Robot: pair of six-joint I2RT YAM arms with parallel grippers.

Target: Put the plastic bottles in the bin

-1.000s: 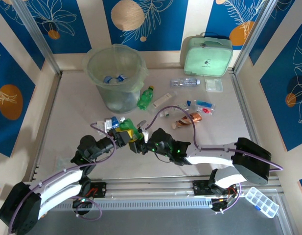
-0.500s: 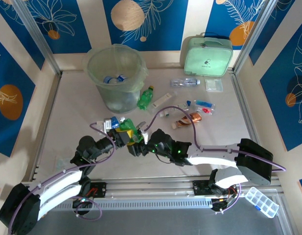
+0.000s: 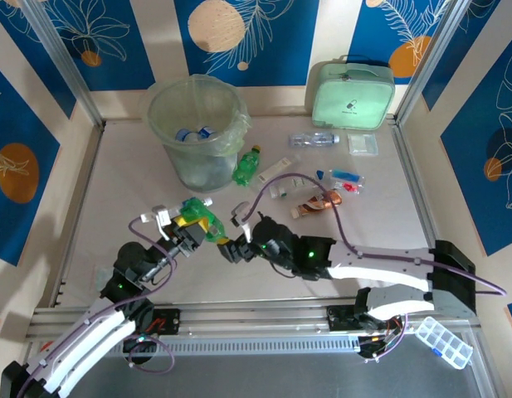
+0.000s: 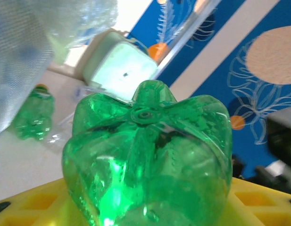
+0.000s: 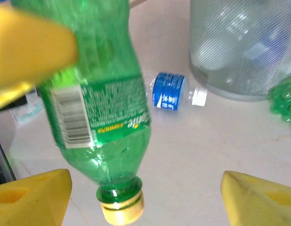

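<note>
Top external view: the right tool (image 3: 232, 229) has just let go, jaws wide and empty; the left tool (image 3: 187, 219) alone clamps the green plastic yellow-capped bottle (image 3: 209, 227). Handover looks done; the round translucent green-lined bin (image 3: 168, 157) stands beyond.

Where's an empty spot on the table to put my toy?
Bare table left of the bin, and near the right edge, in front of the packets. Crowded in the middle: tubes and the left claw gripping a green bottle.
</note>
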